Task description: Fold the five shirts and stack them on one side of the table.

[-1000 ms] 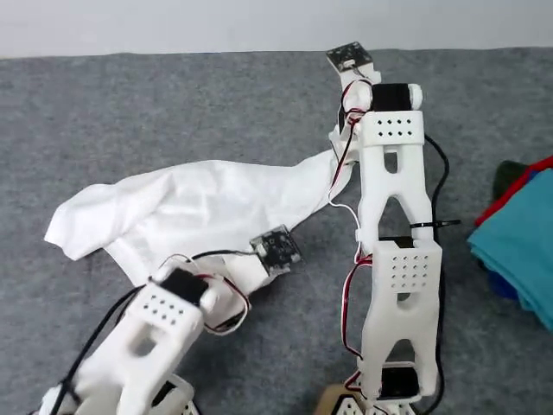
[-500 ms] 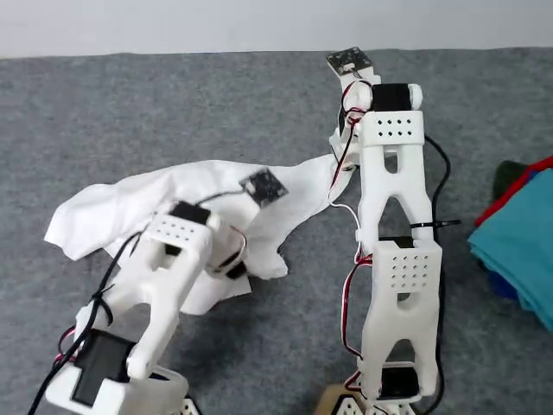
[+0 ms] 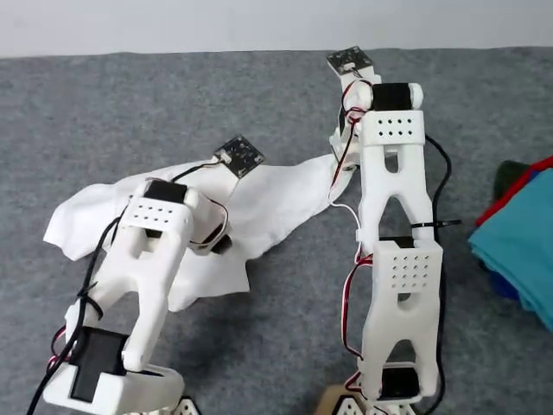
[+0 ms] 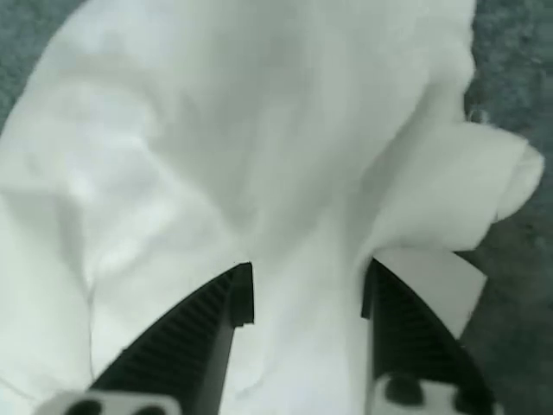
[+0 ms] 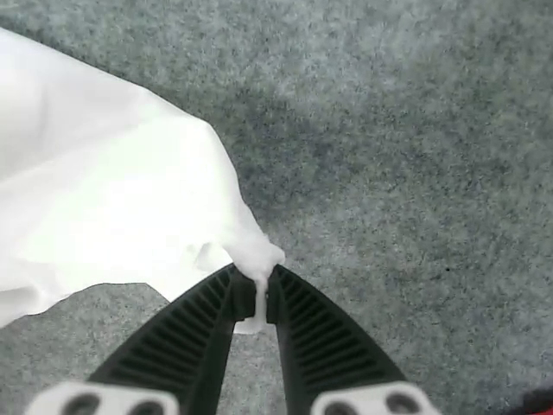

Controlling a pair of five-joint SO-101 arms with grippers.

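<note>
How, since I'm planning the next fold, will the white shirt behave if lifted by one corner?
Probably floppy: the white shirt lies rumpled in soft folds. Pinched at one corner by the right gripper, it would likely drape and trail, not hold shape. It looks thin, so probably light.

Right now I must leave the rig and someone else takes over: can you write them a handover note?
Right gripper: shut on a corner of the white shirt.
Left gripper: open, low over the shirt's middle, cloth between its jaws.
White shirt: rumpled, spread mid-table.
Stack: folded coloured shirts on the table, beside the right arm.
Done: the coloured shirts, it seems.
To do: fold the white shirt, add it to the stack.
</note>
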